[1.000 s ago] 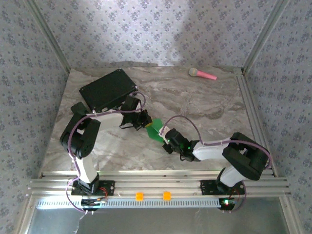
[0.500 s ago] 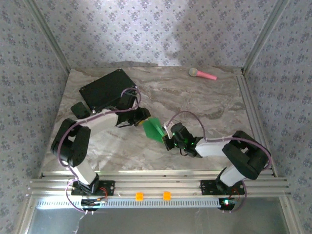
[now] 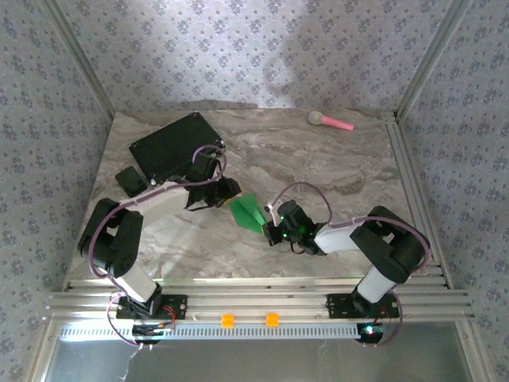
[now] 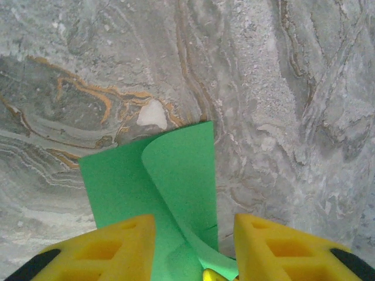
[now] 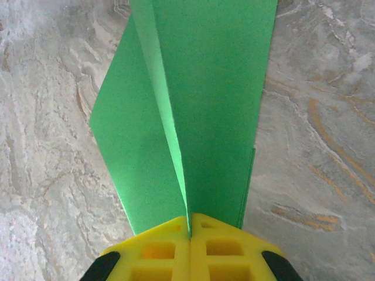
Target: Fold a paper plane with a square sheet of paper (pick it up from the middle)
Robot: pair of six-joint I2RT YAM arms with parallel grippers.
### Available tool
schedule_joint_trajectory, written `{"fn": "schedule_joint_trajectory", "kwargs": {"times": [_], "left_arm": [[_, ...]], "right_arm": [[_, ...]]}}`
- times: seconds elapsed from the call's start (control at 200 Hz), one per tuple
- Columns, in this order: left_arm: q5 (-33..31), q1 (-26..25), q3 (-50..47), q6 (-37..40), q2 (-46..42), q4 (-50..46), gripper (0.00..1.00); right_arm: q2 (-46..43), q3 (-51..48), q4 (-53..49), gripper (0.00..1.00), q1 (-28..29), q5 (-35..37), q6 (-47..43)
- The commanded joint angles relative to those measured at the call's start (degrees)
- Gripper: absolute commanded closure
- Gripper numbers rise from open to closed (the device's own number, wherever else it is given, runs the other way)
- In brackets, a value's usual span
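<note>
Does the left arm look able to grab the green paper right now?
Probably yes: the left fingers stand open on either side of the paper, with nothing between, while the right fingers pinch its other end.

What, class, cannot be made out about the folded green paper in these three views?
Top view: green paper too small to count creases; right gripper covers its near end.
Left wrist view: bottom edge cuts off the paper between the fingers of the left gripper.
Right wrist view: top edge cuts off its far end.

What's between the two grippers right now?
The folded green paper spans from left gripper to right gripper, which pinches it, in the top view.
</note>
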Motion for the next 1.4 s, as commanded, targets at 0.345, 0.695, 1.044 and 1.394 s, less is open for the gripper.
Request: {"fn": "schedule_joint_trajectory", "kwargs": {"times": [0.345, 0.695, 1.044, 1.394], "left_arm": [[11.04, -2.79, -7.79, -2.46, -0.66, 18.32, 0.93], [10.14, -3.59, -5.87, -3.93, 5.13, 21.2, 0.94], [9.6, -3.8, -4.91, -3.08, 6.56, 20.68, 0.94], [9.53, -3.77, -4.6, -2.83, 7.08, 20.42, 0.93]], "right_arm": [[3.36, -0.38, 0.63, 0.91, -0.66, -3.18, 6.12], [2.97, 0.76, -0.25, 0.87, -2.12, -5.9, 6.56], [2.85, 2.27, -2.32, 0.86, -2.81, -7.36, 5.77], [4.37, 1.65, -1.22, 0.96, -3.05, -9.27, 7.78]]}}
